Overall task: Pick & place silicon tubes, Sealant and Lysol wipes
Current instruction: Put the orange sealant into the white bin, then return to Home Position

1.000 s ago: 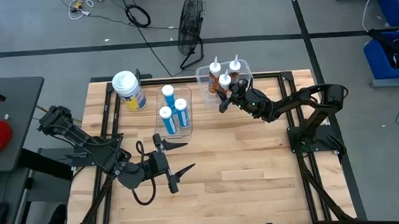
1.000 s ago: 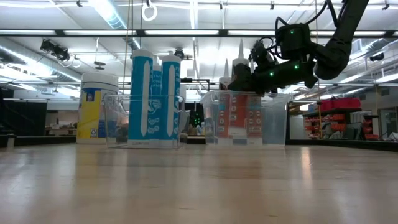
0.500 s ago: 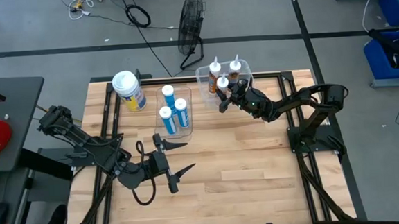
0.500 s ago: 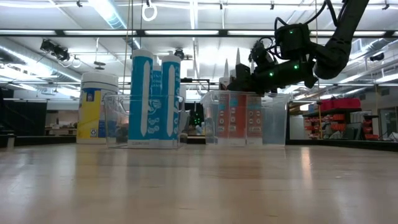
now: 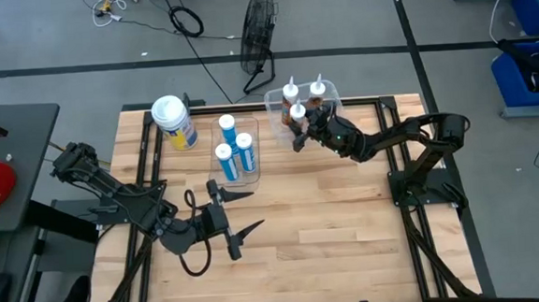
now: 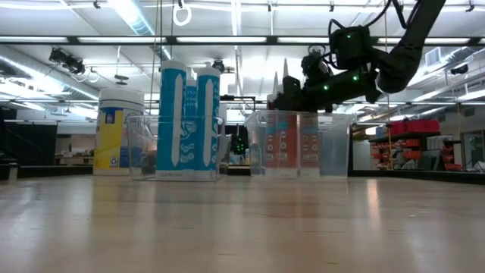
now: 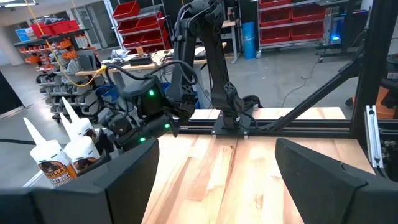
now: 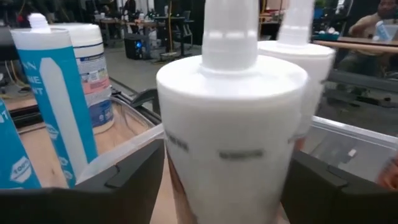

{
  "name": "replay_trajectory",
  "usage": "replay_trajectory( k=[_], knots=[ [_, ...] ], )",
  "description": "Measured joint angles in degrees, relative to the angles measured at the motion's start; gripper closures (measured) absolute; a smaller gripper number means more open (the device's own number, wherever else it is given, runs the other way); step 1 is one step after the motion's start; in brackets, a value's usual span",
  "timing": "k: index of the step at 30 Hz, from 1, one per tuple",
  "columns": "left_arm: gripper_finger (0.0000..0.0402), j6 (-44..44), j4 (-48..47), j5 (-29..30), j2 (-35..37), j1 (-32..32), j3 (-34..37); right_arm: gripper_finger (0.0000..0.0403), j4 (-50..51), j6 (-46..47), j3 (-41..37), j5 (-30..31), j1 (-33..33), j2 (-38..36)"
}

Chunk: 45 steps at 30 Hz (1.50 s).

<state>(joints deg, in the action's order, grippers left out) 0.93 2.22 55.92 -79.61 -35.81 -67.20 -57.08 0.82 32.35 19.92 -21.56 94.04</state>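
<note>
Currently the right end effector [image 5: 299, 135] is seen at the clear bin [image 5: 330, 93] on the far bench [image 5: 349, 230], its fingers spread either side of a sealant bottle [image 5: 299, 114] without closing on it. The left end effector [image 5: 237, 216] hangs open and empty at the near left. Far left, the Lysol wipes [image 5: 174, 122] stand beside the blue tubes [image 5: 233, 146].
</note>
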Motion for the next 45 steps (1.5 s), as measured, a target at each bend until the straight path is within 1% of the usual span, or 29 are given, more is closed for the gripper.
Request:
replay_trajectory(
  k=[6, 28, 33, 45],
  knots=[
    [0.0074, 0.24, -0.20, 0.00, 0.00, 0.00, 0.00, 0.0116, 4.50, -0.37, 2.87, -0.21, 0.41, 0.00],
    [0.0074, 1.36, -0.85, 0.00, 0.00, 0.00, 0.00, 0.0116, 7.35, -1.78, 7.56, 0.21, 0.80, -0.48],
    [0.0074, 1.36, -0.96, 0.00, 0.00, 0.02, 0.00, 0.0116, 8.99, -3.22, 7.88, 1.70, 0.83, -3.18],
    [0.0074, 1.42, -1.20, -0.02, 0.00, 0.00, 0.00, 0.0119, 13.32, -4.40, 7.88, 2.10, 0.83, -10.62]
  ],
)
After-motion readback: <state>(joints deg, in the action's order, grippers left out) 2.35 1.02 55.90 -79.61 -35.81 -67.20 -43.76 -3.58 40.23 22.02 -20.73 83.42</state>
